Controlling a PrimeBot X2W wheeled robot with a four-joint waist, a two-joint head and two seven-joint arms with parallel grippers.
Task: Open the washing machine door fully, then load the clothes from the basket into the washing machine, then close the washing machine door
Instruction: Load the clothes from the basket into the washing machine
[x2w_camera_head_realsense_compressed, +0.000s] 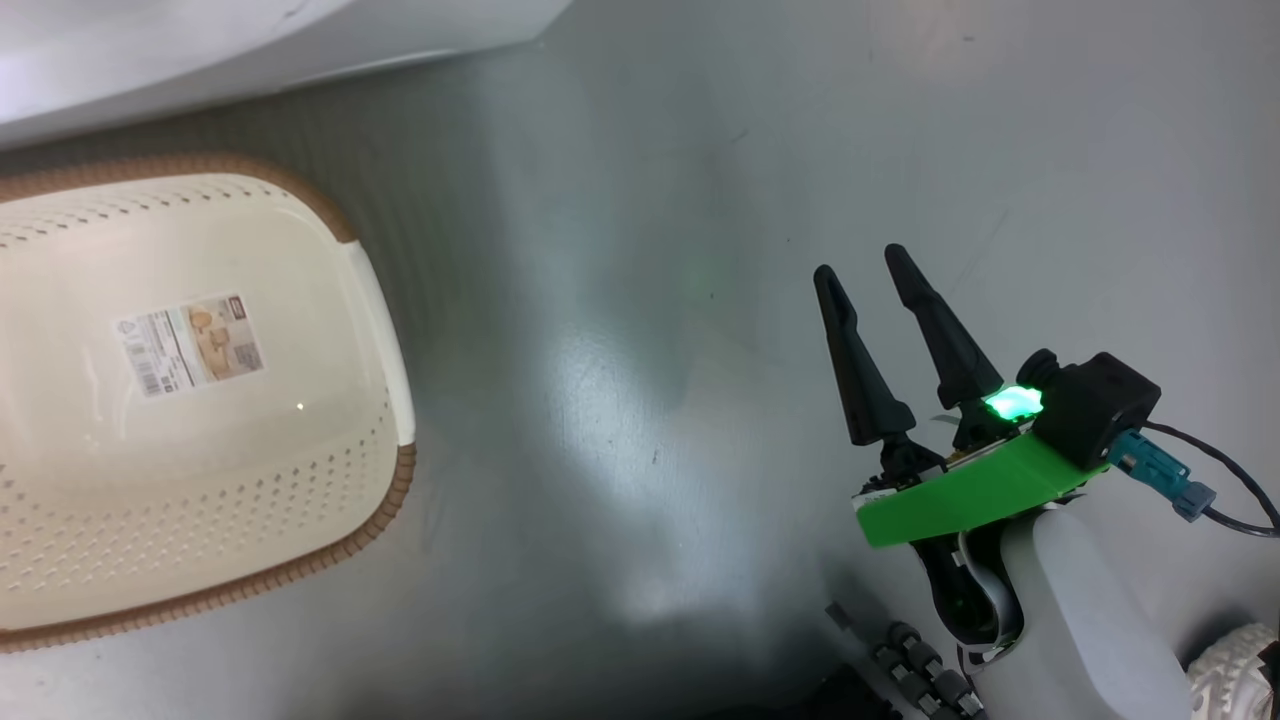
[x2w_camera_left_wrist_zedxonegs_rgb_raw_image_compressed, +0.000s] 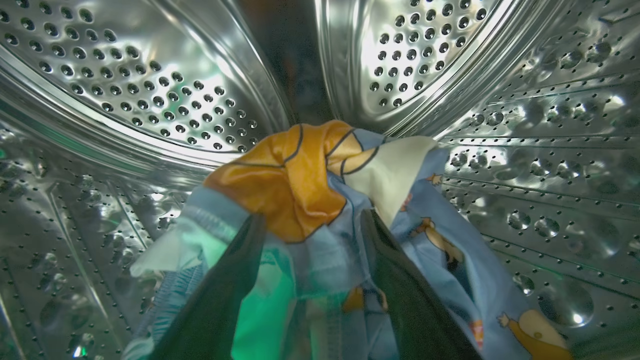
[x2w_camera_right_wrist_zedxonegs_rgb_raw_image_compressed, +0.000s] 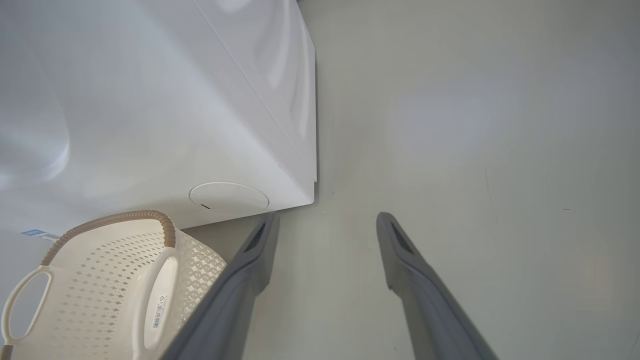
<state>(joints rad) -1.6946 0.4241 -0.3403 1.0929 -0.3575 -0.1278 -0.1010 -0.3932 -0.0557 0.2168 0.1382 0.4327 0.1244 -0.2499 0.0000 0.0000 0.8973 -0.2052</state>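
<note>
Left wrist view: left gripper (x2w_camera_left_wrist_zedxonegs_rgb_raw_image_compressed: 314, 217) is deep inside the drum (x2w_camera_left_wrist_zedxonegs_rgb_raw_image_compressed: 150, 75) with its jaws wide. The clothes (x2w_camera_left_wrist_zedxonegs_rgb_raw_image_compressed: 300, 180) are bunched between and just past its two fingers (x2w_camera_left_wrist_zedxonegs_rgb_raw_image_compressed: 225, 300), and the cloth touches both. The bundle rests on the drum's lower wall, humped toward the back wall, with blue bear print trailing down along the right-hand finger. Key relation: the clothes lie dead ahead of the pincer on its own finger line, not off to a side. Judged: loading is nearly done. The next move looks like a straight pull back along that line so the loose cloth slides off. The snag risk is the fabric draped on the fingers, which could drag out with them.

Head view: the basket (x2w_camera_head_realsense_compressed: 385, 520) sits on the floor (x2w_camera_head_realsense_compressed: 640, 400) just beside the washing machine (x2w_camera_head_realsense_compressed: 150, 60). It looks empty, with its label (x2w_camera_head_realsense_compressed: 190, 345) bare. Right gripper (x2w_camera_head_realsense_compressed: 860, 262) has its jaws wide and holds nothing, over bare floor well apart from the basket.

Right wrist view: the same gripper (x2w_camera_right_wrist_zedxonegs_rgb_raw_image_compressed: 327, 217) points at the floor near the machine's front corner. I can't tell where the door stands. The left arm is nearer the opening.
</note>
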